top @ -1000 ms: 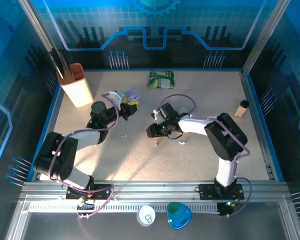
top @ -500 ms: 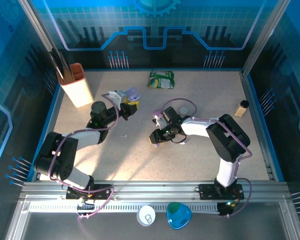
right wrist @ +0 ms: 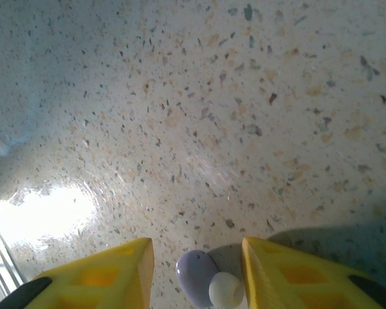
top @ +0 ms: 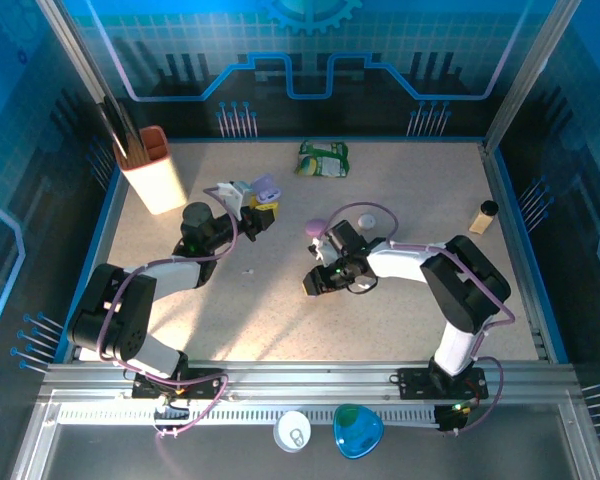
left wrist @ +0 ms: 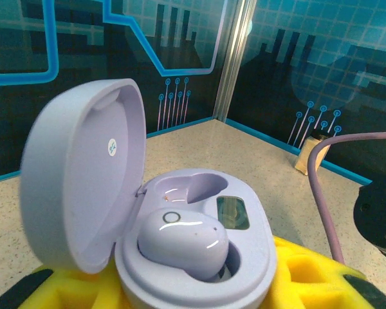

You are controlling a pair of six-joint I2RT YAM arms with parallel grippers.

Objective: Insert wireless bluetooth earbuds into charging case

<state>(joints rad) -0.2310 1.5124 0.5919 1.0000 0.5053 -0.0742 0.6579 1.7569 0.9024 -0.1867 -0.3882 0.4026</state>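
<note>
1. While poised low over the table [top: 260, 325], keeps the fingers of the right gripper [right wrist: 193, 257] spread wide, gripping nothing; brackets a loose lilac earbud [right wrist: 194, 278] lying between them.
2. Has slid down and nearer within the last second, from beside that bud to straddling it; by the look of it, ready for closing and lifting.
3. Over at the left gripper [top: 260, 205]: clamped on the open charging case [left wrist: 248, 248], lid up; one seated bud [left wrist: 180, 239] in place, the other socket [left wrist: 196, 185] empty, so about half done.
4. Further out: a stray white bud [top: 248, 271], a lilac pebble case [top: 313, 228], a green packet [top: 323, 159], an orange holder [top: 152, 175]; blue-lit panels all round.
</note>
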